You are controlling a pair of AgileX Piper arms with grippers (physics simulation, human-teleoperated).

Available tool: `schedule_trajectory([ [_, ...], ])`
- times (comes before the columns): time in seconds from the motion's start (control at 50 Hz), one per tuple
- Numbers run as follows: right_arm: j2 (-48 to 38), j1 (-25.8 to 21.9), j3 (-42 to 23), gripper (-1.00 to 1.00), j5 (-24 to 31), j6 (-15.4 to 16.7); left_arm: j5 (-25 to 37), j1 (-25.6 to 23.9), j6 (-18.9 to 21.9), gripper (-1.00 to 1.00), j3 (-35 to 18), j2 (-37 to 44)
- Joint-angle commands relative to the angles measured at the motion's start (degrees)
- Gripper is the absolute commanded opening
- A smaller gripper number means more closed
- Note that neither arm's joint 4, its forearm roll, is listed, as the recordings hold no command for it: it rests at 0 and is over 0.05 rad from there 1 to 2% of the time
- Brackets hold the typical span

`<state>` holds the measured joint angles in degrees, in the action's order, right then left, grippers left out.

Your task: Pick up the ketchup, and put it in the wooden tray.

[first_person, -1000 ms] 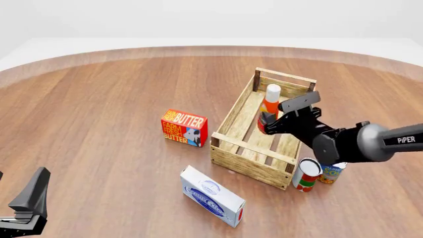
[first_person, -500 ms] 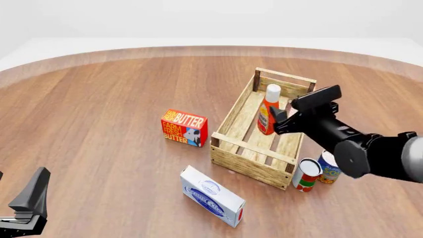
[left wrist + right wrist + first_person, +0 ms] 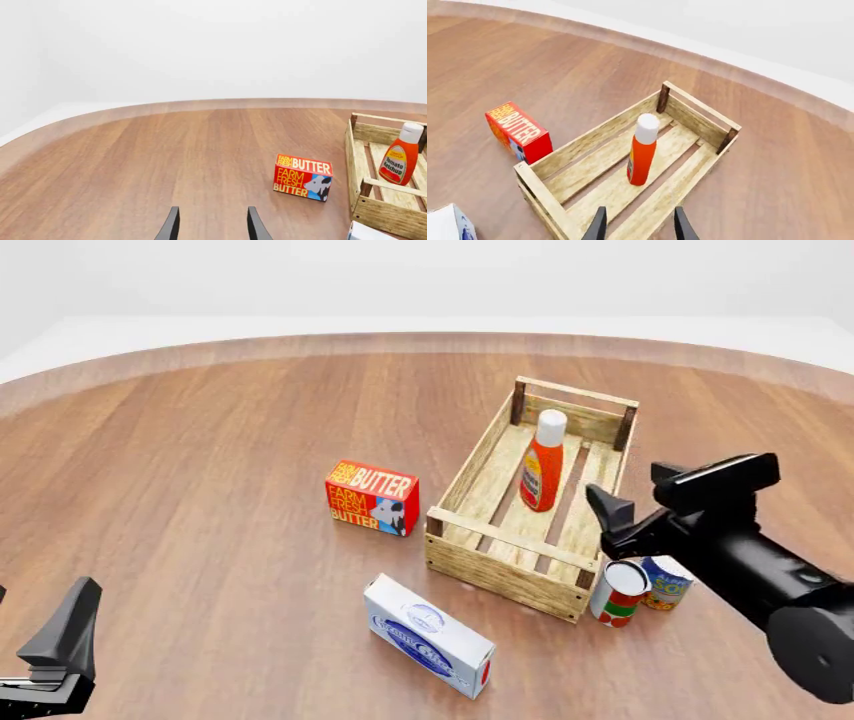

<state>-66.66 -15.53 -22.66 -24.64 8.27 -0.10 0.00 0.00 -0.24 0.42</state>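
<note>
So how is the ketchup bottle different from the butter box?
The ketchup is a slim bottle with a white cap; the butter box is a squat block with big printed words. The ketchup stands upright inside the wooden tray; the butter box sits on the table to the tray's left. The ketchup rises taller than the butter box. Both are orange-red.

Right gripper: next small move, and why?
Probably pull the right gripper further back toward its own side, clear of the wooden tray. The ketchup stands upright inside the tray, untouched, and the gripper is open and empty, so nothing seems left to place.
</note>
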Motion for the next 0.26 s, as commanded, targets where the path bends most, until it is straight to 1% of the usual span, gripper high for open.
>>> schedule_trajectory([
  [0.02, 10.62, 0.05, 7.68, 1.00, 2.90, -0.96, 0.00, 0.00, 0.00, 1.00, 0.00, 0.00],
  [0.04, 12.46, 0.06, 10.25, 1.00, 2.40, -1.41, 0.00, 0.00, 0.00, 1.00, 0.00, 0.00],
  [0.08, 13.74, 0.13, 11.46, 1.00, 2.29, -1.67, 0.00, 0.00, 0.00, 1.00, 0.00, 0.00],
  [0.14, 17.57, 0.95, 15.26, 1.00, 2.20, -2.38, 0.00, 0.00, 0.00, 1.00, 0.00, 0.00],
  [0.18, 21.67, 1.24, 17.80, 1.00, 3.41, -2.94, 0.00, 0.00, 0.00, 1.00, 0.00, 0.00],
  [0.2, 25.12, 1.74, 19.22, 1.00, 4.95, -2.49, 0.00, 0.00, 0.00, 1.00, 0.00, 0.00],
  [0.22, 25.33, 1.74, 19.21, 1.00, 5.18, -2.49, 0.00, 0.00, 0.00, 1.00, 0.00, 0.00],
  [0.24, 27.33, 2.06, 20.02, 1.00, 6.23, -2.21, 0.00, 0.00, 0.00, 1.00, 0.00, 0.00],
  [0.26, 30.77, 2.24, 20.65, 1.00, 8.35, -2.70, 0.00, 0.00, 0.00, 1.00, 0.00, 0.00],
])
